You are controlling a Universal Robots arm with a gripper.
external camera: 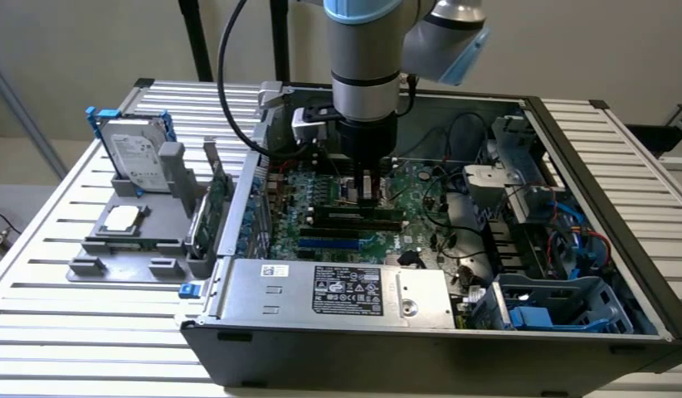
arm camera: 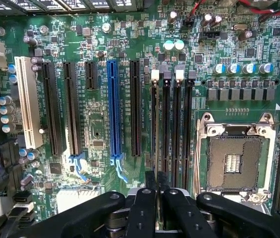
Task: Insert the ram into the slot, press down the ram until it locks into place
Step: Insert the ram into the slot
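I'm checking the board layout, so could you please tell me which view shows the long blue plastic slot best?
The wrist view: the long blue plastic slot lies unobstructed end to end, between long black plastic slots. The exterior view shows the slot as a thin blue strip on the green motherboard.

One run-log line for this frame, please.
claw: low inside case, lined up with black memory slots | insertion: cannot tell | processor socket: uncovered

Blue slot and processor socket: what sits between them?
In the wrist view, one long black slot beside the blue slot, then four narrow black memory slots with white and black end clips, reaching the processor socket.
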